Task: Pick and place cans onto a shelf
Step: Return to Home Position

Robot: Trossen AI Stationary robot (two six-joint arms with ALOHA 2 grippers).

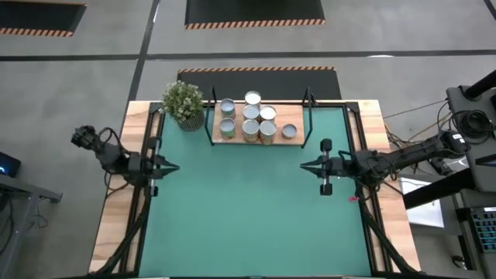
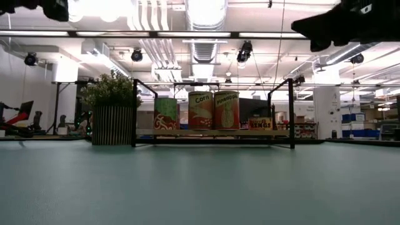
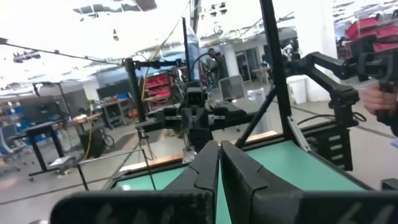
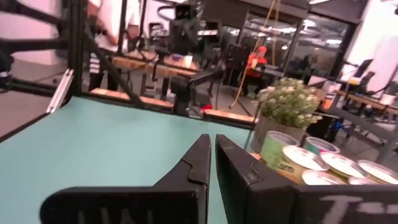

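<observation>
Several cans with silver tops stand upright on their bases on the light-brown shelf board, between black frame posts at the table's far middle. The low view shows them in a row on the board. Some also show in the right wrist view. My left gripper hovers at the table's left side, shut and empty, pointing right. My right gripper hovers at the right side, shut and empty, pointing left. Both are well on the near side of the shelf.
A potted plant stands just left of the shelf, and also shows in the low view. The green mat covers the table between and in front of the arms. Black frame rails run along the table's left and right sides.
</observation>
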